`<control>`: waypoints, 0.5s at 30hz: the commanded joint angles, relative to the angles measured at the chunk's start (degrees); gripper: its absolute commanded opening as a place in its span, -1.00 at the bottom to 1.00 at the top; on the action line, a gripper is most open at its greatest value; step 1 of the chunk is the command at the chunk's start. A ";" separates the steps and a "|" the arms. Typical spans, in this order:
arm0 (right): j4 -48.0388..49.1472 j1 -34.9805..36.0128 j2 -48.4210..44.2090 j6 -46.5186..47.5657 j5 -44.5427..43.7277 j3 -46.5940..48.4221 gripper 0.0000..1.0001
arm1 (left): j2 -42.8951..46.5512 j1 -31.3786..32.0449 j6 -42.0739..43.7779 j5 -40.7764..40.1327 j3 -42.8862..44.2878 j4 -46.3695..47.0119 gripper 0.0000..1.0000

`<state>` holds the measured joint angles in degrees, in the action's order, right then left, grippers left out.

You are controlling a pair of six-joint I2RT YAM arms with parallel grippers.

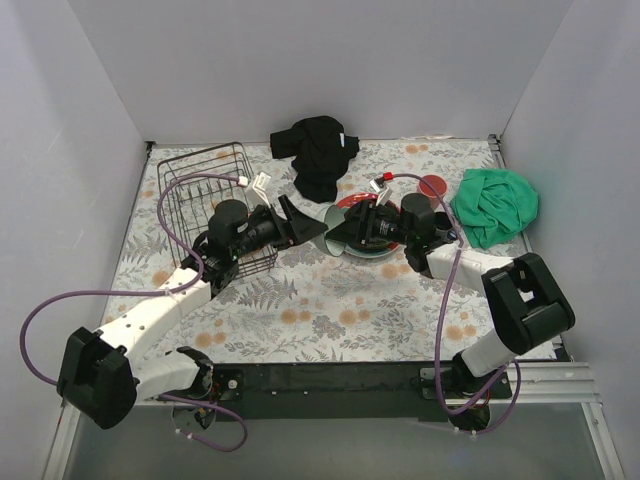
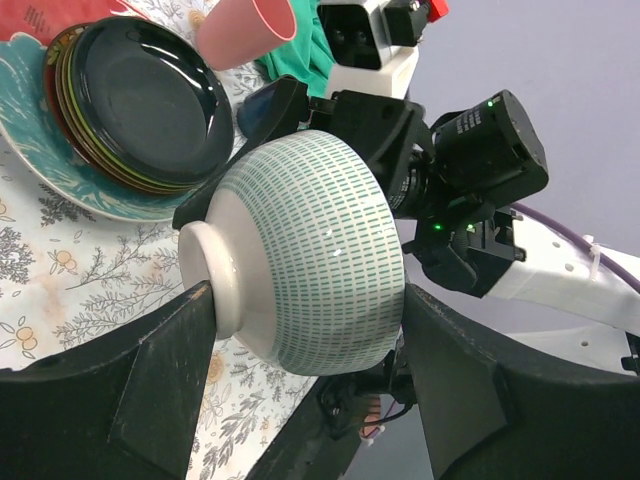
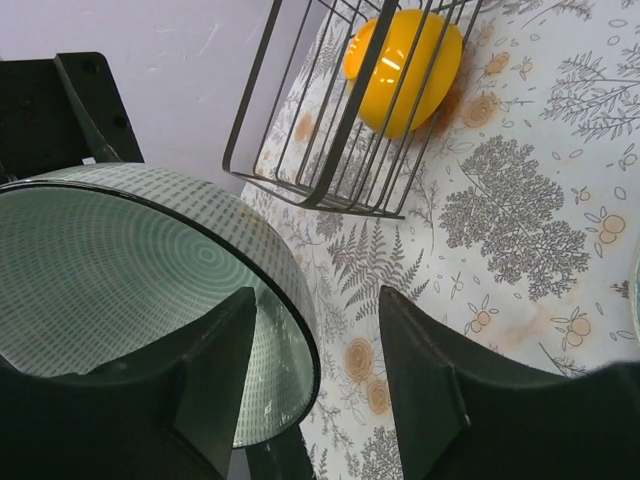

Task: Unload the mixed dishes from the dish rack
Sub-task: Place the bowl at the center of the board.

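My left gripper (image 2: 305,300) is shut on a white bowl with green dashes (image 2: 310,250), one finger on its foot and one at its rim, and holds it on its side above the table (image 1: 330,222). My right gripper (image 3: 315,300) is open and straddles the bowl's rim (image 3: 130,270), one finger inside and one outside, apart from it. The black wire dish rack (image 1: 210,190) stands at the back left with an orange-yellow bowl (image 3: 400,70) in it. A stack of plates with a black one on top (image 2: 140,90) lies on the table under the right gripper.
A pink-red cup (image 1: 432,186) stands upright behind the plate stack. A black cloth (image 1: 318,150) lies at the back centre and a green cloth (image 1: 495,205) at the back right. White walls close in three sides.
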<state>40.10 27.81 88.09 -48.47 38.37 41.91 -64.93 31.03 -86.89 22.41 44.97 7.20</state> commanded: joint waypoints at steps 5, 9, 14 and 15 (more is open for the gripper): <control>3.67 0.66 -1.69 1.44 1.01 -0.33 -0.83 | 3.92 0.35 1.27 -0.79 -1.99 5.47 -0.40; 2.97 0.40 -3.19 1.88 0.92 -2.27 -0.97 | 6.47 0.35 6.20 -7.71 -1.64 -0.85 0.26; -10.45 -0.92 -8.81 9.08 -3.03 -3.85 -0.97 | 9.99 0.35 17.36 -20.91 2.05 -15.97 0.96; -13.26 -1.01 -9.60 11.79 -4.08 -3.77 -0.97 | 10.86 0.35 19.81 -21.70 2.22 -16.95 0.96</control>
<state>35.48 27.62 82.98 -44.62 37.95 38.09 -57.67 31.70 -77.58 11.44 43.77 -0.69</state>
